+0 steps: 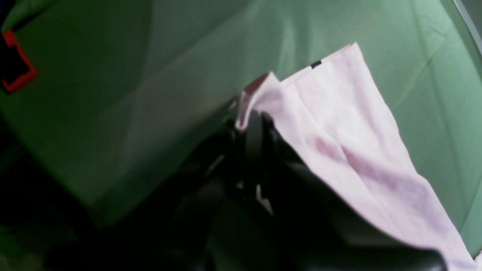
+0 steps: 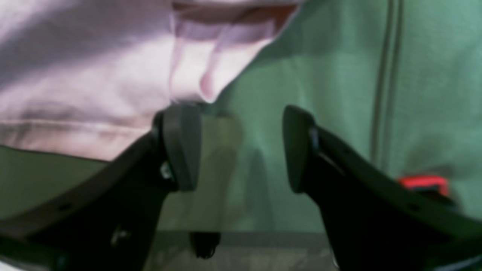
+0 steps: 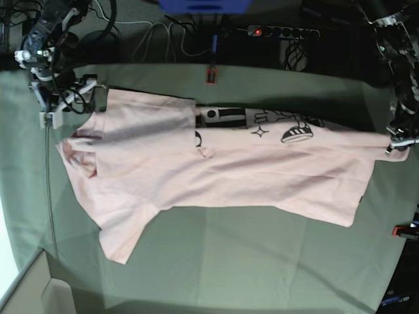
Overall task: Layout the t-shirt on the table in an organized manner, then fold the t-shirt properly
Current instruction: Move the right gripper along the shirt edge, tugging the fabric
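Note:
The light pink t-shirt [image 3: 222, 170] lies stretched sideways across the table [image 3: 262, 261], with black print [image 3: 262, 124] showing along its far edge. My left gripper [image 3: 397, 145] is shut on the hem corner at the right and holds it a little off the cloth. In the left wrist view, the t-shirt [image 1: 339, 124] hangs from the left gripper [image 1: 248, 113], with a small dark tag [image 1: 316, 64] on the hem. My right gripper [image 2: 239, 148] stands open and holds nothing. The t-shirt [image 2: 83, 75] lies just beyond its left finger [image 2: 180, 146]. In the base view, the right gripper [image 3: 62, 111] is by the shirt's shoulder end.
Red clamps sit at the table's far edge [image 3: 211, 74] and right edge [image 3: 402, 229]; each wrist view shows one as well [image 1: 17, 62] [image 2: 423, 182]. A power strip [image 3: 281, 31] and cables lie behind the table. The table's near left corner [image 3: 39, 261] drops off.

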Available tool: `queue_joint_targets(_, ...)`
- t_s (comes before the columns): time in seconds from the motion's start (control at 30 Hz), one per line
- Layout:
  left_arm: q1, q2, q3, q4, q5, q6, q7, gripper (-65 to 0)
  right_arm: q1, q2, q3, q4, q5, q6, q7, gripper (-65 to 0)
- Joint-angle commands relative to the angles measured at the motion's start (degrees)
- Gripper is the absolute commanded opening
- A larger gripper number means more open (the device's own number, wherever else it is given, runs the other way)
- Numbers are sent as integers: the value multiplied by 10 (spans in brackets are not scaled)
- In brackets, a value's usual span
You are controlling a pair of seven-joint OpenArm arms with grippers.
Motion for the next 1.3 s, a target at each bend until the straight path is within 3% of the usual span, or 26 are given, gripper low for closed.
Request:
queue_joint_targets(0.0,-4,-9,-4,9,0,0,-13,-650,-6,-4,-8,6,8,0,8,-305)
queue_joint_targets(0.3,-4,-7,-4,9,0,0,-13,-650,-34,-4,-64,-2,8,0,8,-306)
queue_joint_targets(0.6,-3,-7,-4,9,0,0,-13,-650,-22,-4,-64,-53,8,0,10,-315)
queue_joint_targets(0.67,-3,-7,-4,9,0,0,-13,-650,-22,-4,-64,-52,8,0,11,-372)
queue_joint_targets(0.73,-3,-7,-4,9,0,0,-13,-650,-21,-4,-65,-49,8,0,8,-485)
queue_joint_targets(0.8,-3,-7,-4,9,0,0,-13,-650,-18,-4,-66,-47,8,0,8,-639)
queue_joint_targets(1.07,-3,-7,-4,9,0,0,-12,-650,8,-4,-86,91,9,0,5,-650)
queue_joint_targets(1.27,-3,-7,-4,9,0,0,-12,-650,98,-4,-101,120,6,0,-98,-650)
